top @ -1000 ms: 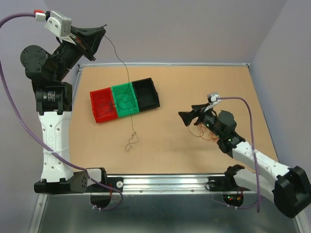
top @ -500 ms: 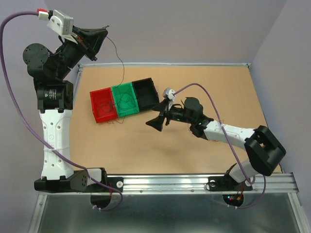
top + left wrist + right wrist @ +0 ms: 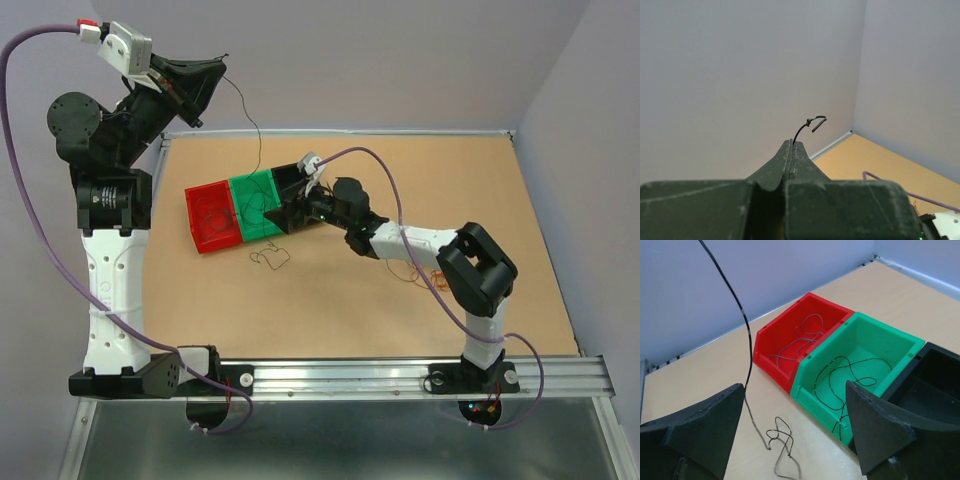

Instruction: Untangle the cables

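My left gripper (image 3: 214, 66) is raised above the table's far left corner and shut on a thin black cable (image 3: 252, 135). The cable's knotted end sticks out above the fingertips (image 3: 791, 146). The cable hangs down to a loose coil (image 3: 270, 258) on the table in front of the bins, also seen in the right wrist view (image 3: 782, 440). My right gripper (image 3: 278, 222) is open and empty, low over the front of the green bin (image 3: 250, 180). The hanging cable passes just beside its left finger (image 3: 700, 435).
A red bin (image 3: 772, 370), a green bin (image 3: 815, 400) and a black bin (image 3: 935, 385) stand in a row; the red and green ones each hold a dark cable. A small tangle of orange cables (image 3: 418, 272) lies under the right forearm.
My right arm has swung left across the table, from the orange tangle to the bins. The cable's coil has shifted nearer the bins. The left gripper has barely moved.
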You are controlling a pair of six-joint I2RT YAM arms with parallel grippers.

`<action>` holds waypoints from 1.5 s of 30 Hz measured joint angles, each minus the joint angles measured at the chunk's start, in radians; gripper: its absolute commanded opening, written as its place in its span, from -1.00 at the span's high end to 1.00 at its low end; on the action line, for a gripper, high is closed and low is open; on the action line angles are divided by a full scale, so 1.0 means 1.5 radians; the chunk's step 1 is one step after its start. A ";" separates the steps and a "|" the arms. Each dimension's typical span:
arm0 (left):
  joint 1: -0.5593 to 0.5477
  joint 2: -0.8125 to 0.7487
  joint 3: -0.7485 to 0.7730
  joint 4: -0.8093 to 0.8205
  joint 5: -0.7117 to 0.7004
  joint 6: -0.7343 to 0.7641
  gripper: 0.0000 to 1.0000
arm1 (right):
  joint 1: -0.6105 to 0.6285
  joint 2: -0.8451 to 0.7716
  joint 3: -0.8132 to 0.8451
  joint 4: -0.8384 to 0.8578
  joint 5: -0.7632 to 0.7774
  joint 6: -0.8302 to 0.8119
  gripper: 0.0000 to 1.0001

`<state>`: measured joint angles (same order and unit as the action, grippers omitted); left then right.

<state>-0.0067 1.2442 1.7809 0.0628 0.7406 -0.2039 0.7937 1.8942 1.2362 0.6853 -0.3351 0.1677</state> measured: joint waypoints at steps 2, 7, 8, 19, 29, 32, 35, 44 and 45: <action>-0.007 0.000 0.000 0.000 0.000 0.000 1.00 | 0.000 0.023 0.016 0.002 -0.005 0.006 -0.51; -0.009 0.000 0.000 0.000 -0.001 0.000 1.00 | 0.009 0.045 0.018 0.003 -0.017 0.016 -0.22; -0.009 0.000 0.000 0.000 -0.001 0.000 1.00 | 0.010 0.047 0.018 0.004 -0.018 0.018 -0.08; -0.009 0.003 -0.013 -0.007 -0.017 0.012 1.00 | 0.017 0.046 0.019 0.023 0.010 0.040 0.99; -0.009 0.058 -0.059 -0.023 -0.033 0.047 1.00 | 0.009 -0.028 0.058 -0.055 0.088 0.025 0.99; -0.009 0.063 -0.096 -0.025 -0.043 0.060 1.00 | 0.003 -0.028 0.114 -0.095 0.096 0.022 0.99; -0.011 0.064 -0.128 -0.013 -0.046 0.067 1.00 | -0.007 -0.026 0.184 -0.144 0.109 0.020 0.99; -0.029 0.109 -0.190 0.041 -0.069 0.094 1.00 | -0.036 0.013 0.314 -0.199 0.161 0.024 0.99; -0.033 0.121 -0.198 0.050 -0.076 0.097 1.00 | -0.041 0.022 0.321 -0.203 0.164 0.026 0.99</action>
<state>-0.0566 1.4250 1.4841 0.1383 0.6270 -0.0589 0.7326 1.9274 1.7176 0.3813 -0.0891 0.2066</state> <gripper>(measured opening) 0.019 0.022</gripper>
